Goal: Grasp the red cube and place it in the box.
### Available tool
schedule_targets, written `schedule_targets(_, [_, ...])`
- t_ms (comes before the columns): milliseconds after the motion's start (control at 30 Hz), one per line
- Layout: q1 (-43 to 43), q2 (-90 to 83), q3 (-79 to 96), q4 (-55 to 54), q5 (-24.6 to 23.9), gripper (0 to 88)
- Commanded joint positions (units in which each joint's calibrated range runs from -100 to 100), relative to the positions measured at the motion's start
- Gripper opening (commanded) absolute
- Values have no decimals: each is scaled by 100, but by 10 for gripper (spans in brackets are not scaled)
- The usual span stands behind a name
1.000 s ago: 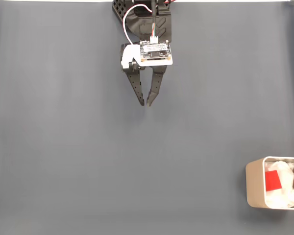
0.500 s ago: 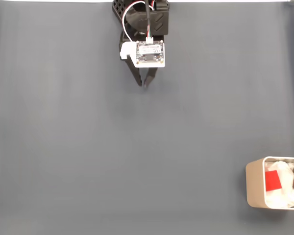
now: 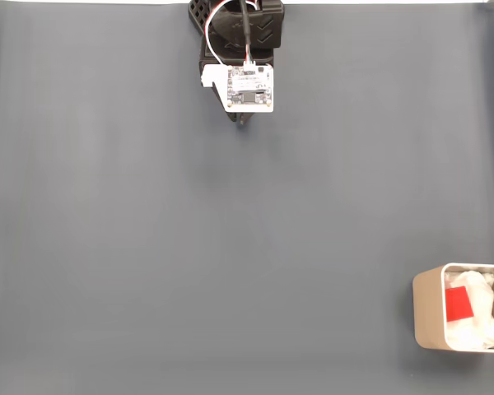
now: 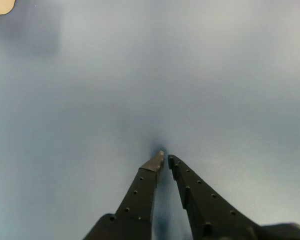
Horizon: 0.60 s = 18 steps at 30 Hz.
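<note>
The red cube (image 3: 458, 304) lies inside the box (image 3: 426, 317) at the bottom right of the fixed view, resting on white wadded lining. My gripper (image 3: 243, 122) is far from it at the top centre, folded back under the white camera board, with just its tip showing. In the wrist view the two black fingers of the gripper (image 4: 165, 157) meet at their tips over bare grey mat, shut with nothing between them. A beige corner of the box (image 4: 0, 6) shows at the top left of the wrist view.
A plain grey mat (image 3: 148, 247) covers the whole table. The arm's black base (image 3: 239, 25) stands at the top edge of the fixed view. The box reaches the right edge of that view.
The arm has drawn back toward its base at the top of the fixed view. The fingers, all but closed a second ago, have stayed so.
</note>
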<state>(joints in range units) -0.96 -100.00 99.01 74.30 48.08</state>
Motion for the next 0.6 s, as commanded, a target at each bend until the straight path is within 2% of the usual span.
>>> schedule_targets(0, [33, 9, 81, 135, -29, 0])
schedule_targets(567, [33, 9, 81, 143, 15, 0])
